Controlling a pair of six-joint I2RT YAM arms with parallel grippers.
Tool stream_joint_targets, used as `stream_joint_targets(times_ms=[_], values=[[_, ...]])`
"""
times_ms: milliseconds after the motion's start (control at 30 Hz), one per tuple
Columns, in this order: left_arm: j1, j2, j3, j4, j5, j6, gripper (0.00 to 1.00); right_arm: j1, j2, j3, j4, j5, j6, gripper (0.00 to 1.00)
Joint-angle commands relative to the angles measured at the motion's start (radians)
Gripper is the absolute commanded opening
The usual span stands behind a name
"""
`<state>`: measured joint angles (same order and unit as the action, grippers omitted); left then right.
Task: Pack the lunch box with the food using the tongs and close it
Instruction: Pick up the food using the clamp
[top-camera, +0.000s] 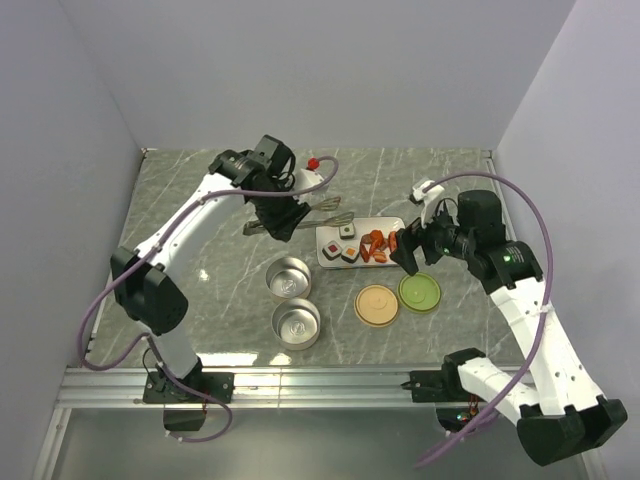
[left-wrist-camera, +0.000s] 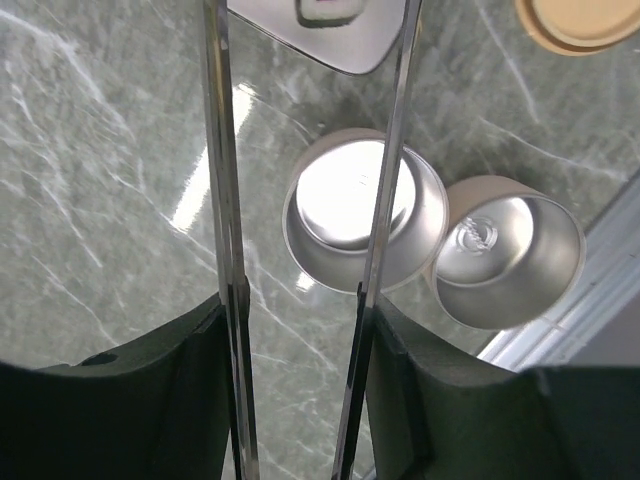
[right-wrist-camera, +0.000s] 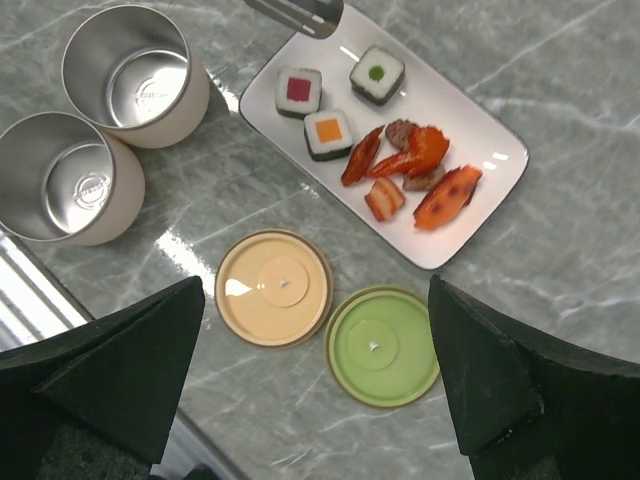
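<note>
Holding the tongs by both arms, the left gripper pressed its fingers against the outer faces of the metal. The tong arms stood apart, nearly parallel, and gripped nothing; their tips lay at the far corner of the white plate. The food rested on that plate. Two round steel containers stood near it, uncovered. The right gripper hung above the tan lid and green lid, jaws spread wide and empty.
</note>
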<state>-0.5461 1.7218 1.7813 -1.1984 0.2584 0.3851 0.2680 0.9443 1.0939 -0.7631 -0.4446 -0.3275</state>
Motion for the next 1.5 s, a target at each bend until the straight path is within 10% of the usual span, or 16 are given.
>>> stream_joint_targets(times_ms=[0, 1467], values=[[-0.009, 0.039, 0.079, 0.000, -0.065, 0.044, 0.52, -0.039, 0.017, 0.050, -0.028, -0.077, 0.059, 1.00], [-0.098, 0.337, 0.121, 0.164, -0.312, 0.321, 0.50, -0.194, 0.105, 0.093, 0.005, -0.341, 0.223, 1.00]])
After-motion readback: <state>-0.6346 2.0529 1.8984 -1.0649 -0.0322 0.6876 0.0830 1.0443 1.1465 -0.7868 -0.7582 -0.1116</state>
